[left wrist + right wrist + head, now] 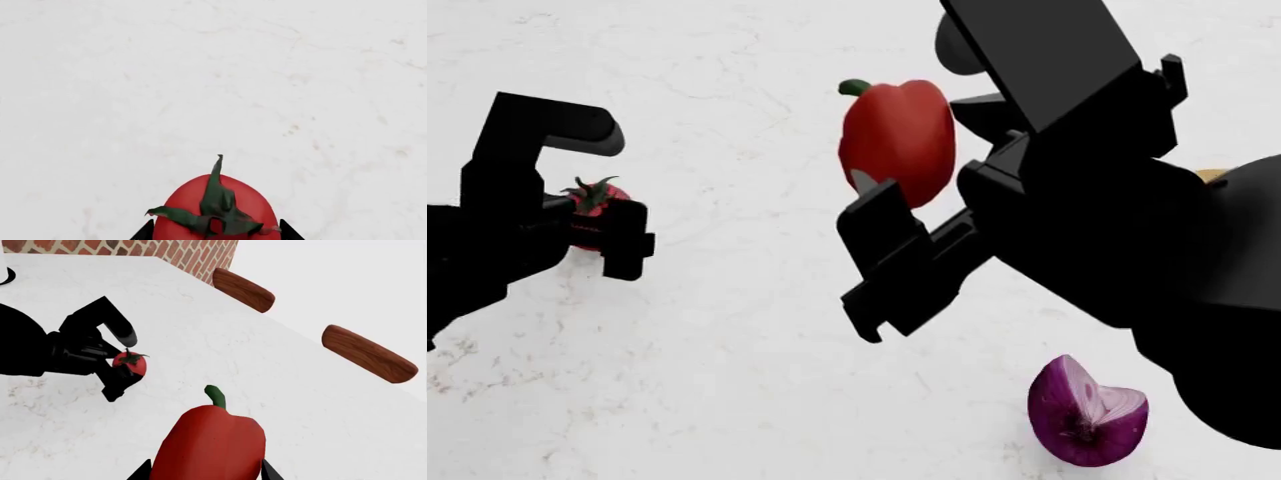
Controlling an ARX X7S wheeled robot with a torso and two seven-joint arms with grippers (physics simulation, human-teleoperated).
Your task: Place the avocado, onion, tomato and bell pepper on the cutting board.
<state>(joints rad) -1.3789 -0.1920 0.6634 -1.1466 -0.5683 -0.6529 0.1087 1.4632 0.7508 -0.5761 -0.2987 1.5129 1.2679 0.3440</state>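
The left gripper [601,225] pinches a small round glossy red tomato [217,210], its dark green spiky calyx pointing outward between the jaws. The right gripper [203,471] clamps a tall lobed glossy red bell pepper [897,140] with a short green stem. A cut purple red onion piece [1086,412] lies on the white marble counter [734,380], apart from both grippers.

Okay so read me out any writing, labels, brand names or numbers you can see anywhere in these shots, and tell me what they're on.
None: no view shows any word, number or sign. The tomato, the bell pepper, the onion, both black grippers and the white marble counter are all unmarked.
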